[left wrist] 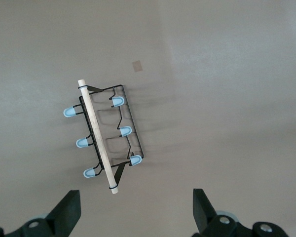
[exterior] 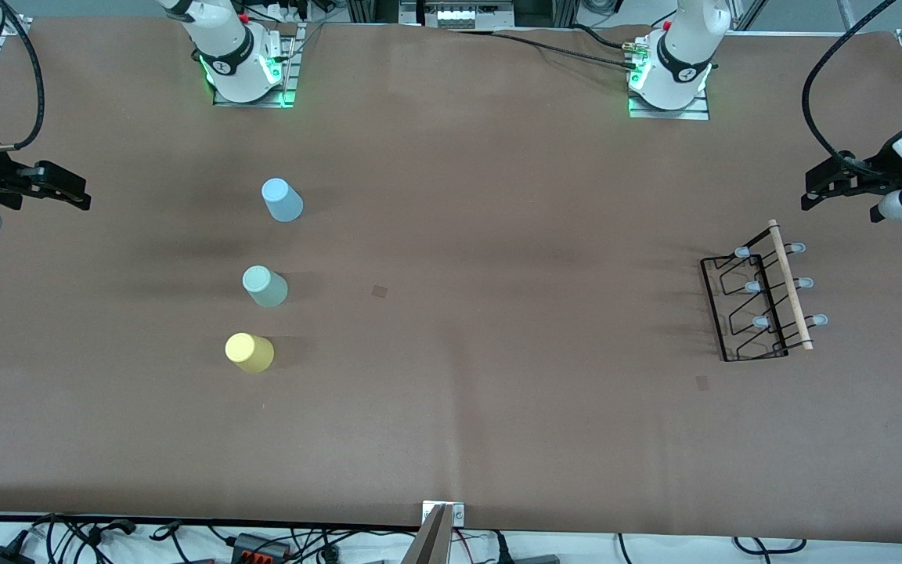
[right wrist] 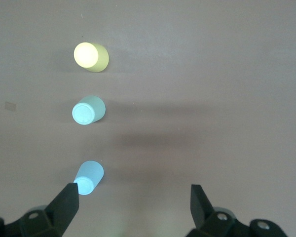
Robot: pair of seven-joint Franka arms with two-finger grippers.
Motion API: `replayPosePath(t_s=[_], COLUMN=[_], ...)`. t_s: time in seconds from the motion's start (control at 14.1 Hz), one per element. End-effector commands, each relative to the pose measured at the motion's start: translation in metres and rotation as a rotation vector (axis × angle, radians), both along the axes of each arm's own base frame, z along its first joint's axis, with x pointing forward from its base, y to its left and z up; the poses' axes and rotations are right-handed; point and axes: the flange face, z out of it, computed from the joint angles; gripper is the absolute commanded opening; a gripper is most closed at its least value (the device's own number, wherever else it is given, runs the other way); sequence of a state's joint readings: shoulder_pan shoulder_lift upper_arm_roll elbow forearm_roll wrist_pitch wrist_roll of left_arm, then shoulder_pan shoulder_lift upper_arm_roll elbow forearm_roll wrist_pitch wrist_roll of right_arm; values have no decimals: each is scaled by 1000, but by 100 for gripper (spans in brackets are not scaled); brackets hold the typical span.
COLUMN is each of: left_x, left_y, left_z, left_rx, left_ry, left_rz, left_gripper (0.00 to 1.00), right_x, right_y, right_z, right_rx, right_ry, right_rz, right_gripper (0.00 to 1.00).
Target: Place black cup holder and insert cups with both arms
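Three small plastic cups stand upside down in a row toward the right arm's end: light blue cup [exterior: 283,200], grey-green cup [exterior: 265,286], and yellow cup [exterior: 249,352] nearest the front camera. One thin black wire cup holder [exterior: 760,294] with a wooden rod and six pale tips lies toward the left arm's end of the brown surface [exterior: 498,235]. The left end effector [left wrist: 137,210] hangs over the surface beside the holder and the right end effector [right wrist: 134,205] beside the blue cup; both are spread wide, holding nothing.

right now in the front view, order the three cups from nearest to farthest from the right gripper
The right gripper hangs open over the right arm's end of the table.
1. light blue cup, farthest of the three from the front camera.
2. grey-green cup, middle of the row.
3. yellow cup, nearest the front camera.
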State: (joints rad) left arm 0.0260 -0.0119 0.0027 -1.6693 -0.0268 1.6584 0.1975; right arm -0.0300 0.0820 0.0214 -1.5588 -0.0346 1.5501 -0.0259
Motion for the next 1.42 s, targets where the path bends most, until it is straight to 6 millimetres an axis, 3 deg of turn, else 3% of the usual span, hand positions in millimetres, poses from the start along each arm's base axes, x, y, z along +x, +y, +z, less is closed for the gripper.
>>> replayPosePath(t_s=[0.0, 0.14, 0.21, 0.36, 0.5, 0.64, 0.78, 0.92, 1.14, 1.35], left_x=[3, 7, 5, 7, 21, 21, 23, 30, 33, 20], left_y=[3, 7, 6, 9, 26, 36, 38, 53, 65, 69], left_z=[5, -8, -10, -19, -52, -56, -70, -89, -140, -192], left_rx=[-6, -8, -10, -11, -16, -22, -15, 77, 136, 127], left_ry=[5, 34, 55, 80, 139, 148, 161, 114, -13, -86], left_rz=[6, 7, 5, 11, 33, 50, 42, 41, 39, 90], left_gripper=[100, 100, 100, 100, 100, 100, 100, 100, 100, 100], right_x=[5, 11, 16, 20, 11, -1, -4, -4, -12, -19], right_y=[-3, -6, -5, 10, 28, 61, 86, 102, 126, 126], right_z=[-13, -43, -71, -130, -191, -240, -270, -290, -311, -322], right_rx=[24, 24, 26, 26, 32, 35, 52, 66, 74, 73], right_ry=[11, 31, 60, 47, -26, -72, -106, -125, -128, -115], right_rz=[15, 17, 20, 48, 55, -34, -42, -44, -31, -30], right_gripper=[100, 100, 100, 100, 100, 100, 100, 100, 100, 100])
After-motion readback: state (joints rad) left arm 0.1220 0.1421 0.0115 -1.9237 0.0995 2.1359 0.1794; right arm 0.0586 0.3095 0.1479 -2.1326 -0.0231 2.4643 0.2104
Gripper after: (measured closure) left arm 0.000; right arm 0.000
